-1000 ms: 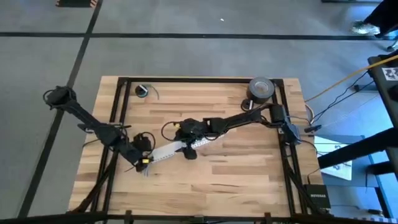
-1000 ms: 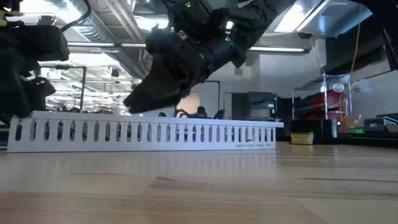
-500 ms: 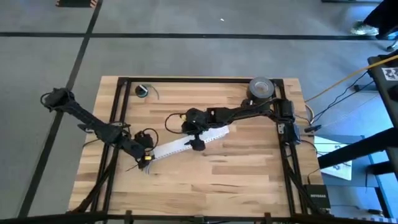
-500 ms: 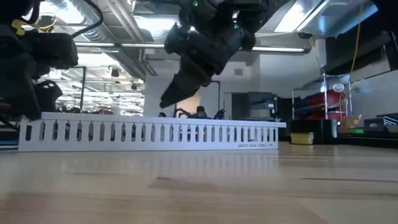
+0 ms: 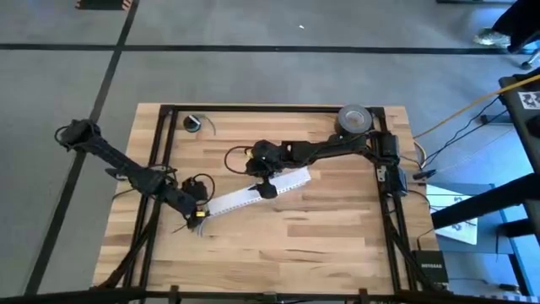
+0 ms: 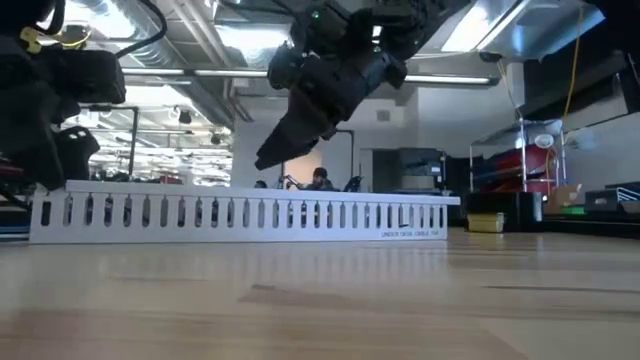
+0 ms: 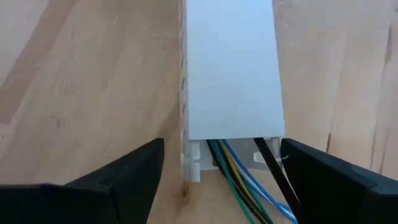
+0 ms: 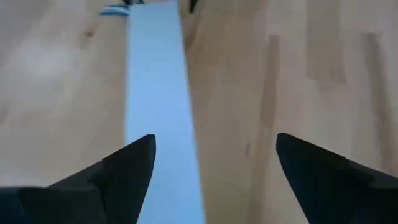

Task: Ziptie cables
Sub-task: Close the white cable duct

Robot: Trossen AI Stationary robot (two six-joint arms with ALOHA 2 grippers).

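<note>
The left pincer [image 7: 217, 186] waits open by the worktop's [image 5: 337, 245] left edge, where the cables [image 7: 239, 180] and black ziptie [image 7: 273, 171] poke out of the white duct [image 5: 253, 192], while the right pincer [image 5: 267, 187] hangs open above it.

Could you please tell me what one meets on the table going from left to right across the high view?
Left gripper at the slotted duct's end → white slotted duct → right gripper over the duct → grey tape roll at the far right corner.
</note>
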